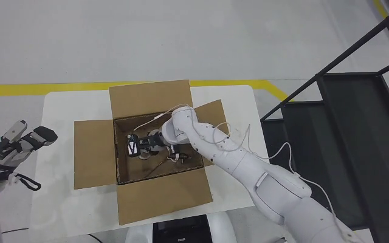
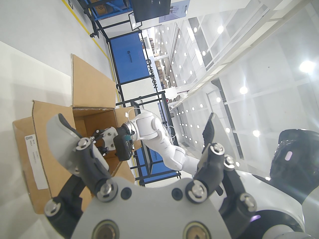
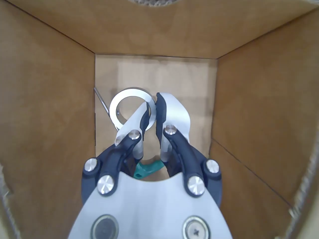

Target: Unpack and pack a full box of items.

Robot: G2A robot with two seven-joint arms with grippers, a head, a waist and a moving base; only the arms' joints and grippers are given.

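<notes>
Unpacking, I judge: deep in the box (image 3: pixel 49 100), the right gripper (image 3: pixel 152 104) pinches the ring (image 3: pixel 113 109) by its rim (teal item (image 3: pixel 147 170) beside). Next: lift straight up, clear of the box walls. The left gripper (image 2: pixel 135 125) gapes empty outside the box.

My right arm (image 1: pixel 243 161) is a glossy white shell with thin white cables (image 1: pixel 290 146) looping along it; my right gripper (image 3: pixel 152 104) has pale grey fingers (image 3: pixel 177 110) (black-padded inside), black links (image 3: pixel 185 150), silver screws (image 3: pixel 169 129).

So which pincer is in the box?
The right pincer, down inside the box, shut on the ring; the left pincer is open, outside it.
</notes>
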